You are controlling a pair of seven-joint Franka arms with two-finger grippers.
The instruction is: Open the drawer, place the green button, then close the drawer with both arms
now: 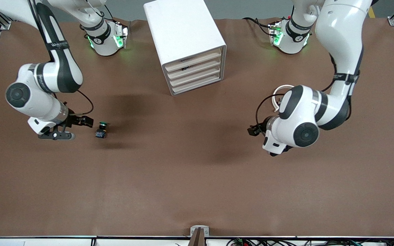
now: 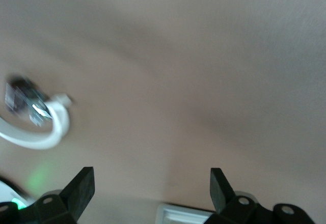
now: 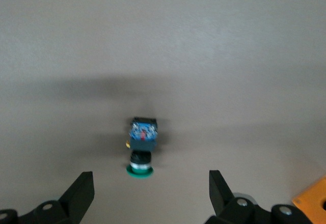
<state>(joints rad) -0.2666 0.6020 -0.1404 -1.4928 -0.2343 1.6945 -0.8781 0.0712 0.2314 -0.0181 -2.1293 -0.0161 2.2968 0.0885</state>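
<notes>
since nothing is gripped yet and all four drawer fronts sit flush, the scene reads as the start of the job, laid out so each arm has its own share. the brown table [image 1: 197, 191] carries the white cabinet [image 1: 186, 44] near the middle of the edge where the robot bases stand, its cream fronts angled toward the left arm's end, which suits that arm for pulling a drawer [image 1: 194, 61] open; which of the four is meant i cannot tell. the left arm [image 1: 320, 106] is bent over the table toward its own end, and its left gripper [image 2: 152, 188] hangs over bare surface with fingers spread wide and empty, probably so it can close on a drawer front. the right arm [image 1: 43, 85] reaches over its end of the table, and the right gripper [image 3: 151, 191] also stands wide with nothing between its fingers, lined up on the button [image 1: 101, 130] just beside it. the button lies on its side on the table, green cap toward the gripper, well apart from the cabinet. an orange block [image 3: 313, 199] shows at the corner of the right wrist view, near the right gripper.
</notes>
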